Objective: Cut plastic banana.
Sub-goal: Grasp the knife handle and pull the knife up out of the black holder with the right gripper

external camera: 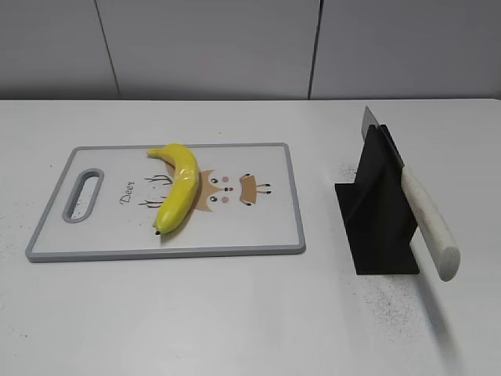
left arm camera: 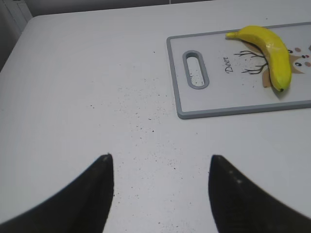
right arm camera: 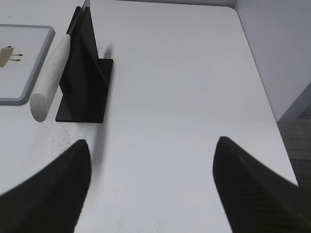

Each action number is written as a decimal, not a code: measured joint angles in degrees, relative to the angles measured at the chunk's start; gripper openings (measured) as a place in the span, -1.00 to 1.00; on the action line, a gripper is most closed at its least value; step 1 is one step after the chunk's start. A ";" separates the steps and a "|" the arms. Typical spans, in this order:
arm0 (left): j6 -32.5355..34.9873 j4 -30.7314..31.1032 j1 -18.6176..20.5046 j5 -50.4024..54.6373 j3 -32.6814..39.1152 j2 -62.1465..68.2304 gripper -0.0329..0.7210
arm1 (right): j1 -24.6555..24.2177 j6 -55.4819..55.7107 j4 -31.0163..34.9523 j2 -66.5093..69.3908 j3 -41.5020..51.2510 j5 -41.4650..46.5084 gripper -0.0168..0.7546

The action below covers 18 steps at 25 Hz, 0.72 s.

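The plastic banana (external camera: 178, 188), glossy yellow and curved, lies on the white cutting board (external camera: 258, 231) with a grey rim and a deer drawing. It also shows in the left wrist view (left arm camera: 272, 48), far right of my left gripper (left arm camera: 159, 160), which is open and empty over bare table. A knife with a white handle (external camera: 429, 223) rests slanted in a black stand (external camera: 376, 215). In the right wrist view the knife handle (right arm camera: 51, 75) and stand (right arm camera: 87, 77) lie up and left of my right gripper (right arm camera: 153, 145), open and empty. Neither gripper shows in the exterior view.
The white table (external camera: 235, 313) carries dark specks near the stand and left of the board. The board has a handle slot (external camera: 82, 196) at its left end. The table's right edge (right arm camera: 265, 97) drops off beside the right gripper. A grey wall stands behind.
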 joint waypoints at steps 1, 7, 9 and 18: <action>0.00 0.00 0.00 0.00 0.00 0.00 0.64 | 0.00 0.00 0.00 0.00 -0.40 0.00 0.58; 0.00 0.00 0.00 0.00 0.00 0.00 0.64 | 0.00 0.00 0.00 5.13 -4.05 0.11 0.58; 0.00 0.04 0.00 0.00 0.00 0.00 0.64 | 0.00 0.00 0.00 8.62 -5.87 0.11 0.58; 0.00 0.04 0.00 0.00 0.00 0.00 0.63 | 0.00 0.00 0.00 23.23 -12.20 0.13 0.58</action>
